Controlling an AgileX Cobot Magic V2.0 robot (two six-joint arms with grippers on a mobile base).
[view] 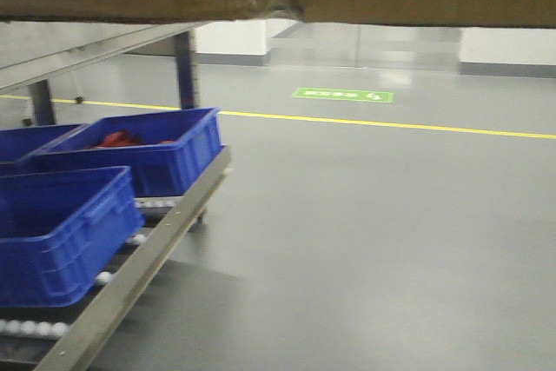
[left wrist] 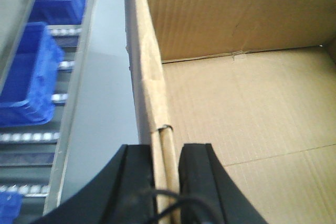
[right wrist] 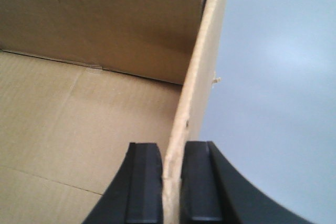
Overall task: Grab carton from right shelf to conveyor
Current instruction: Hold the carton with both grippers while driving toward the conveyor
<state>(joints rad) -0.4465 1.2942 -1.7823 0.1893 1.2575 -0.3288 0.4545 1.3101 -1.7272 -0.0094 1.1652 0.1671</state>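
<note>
— So, the grippers?
— Closest in, the left gripper is pinching the left wall of the carton between its black fingers. The right gripper is clamped on the opposite wall the same way.
— And the carton itself?
— Held between them over the grey floor, its brown side filling the top of the front view.
— Beyond it?
— Blue bins on a roller rack at left, then a yellow line and a green floor marking.
</note>
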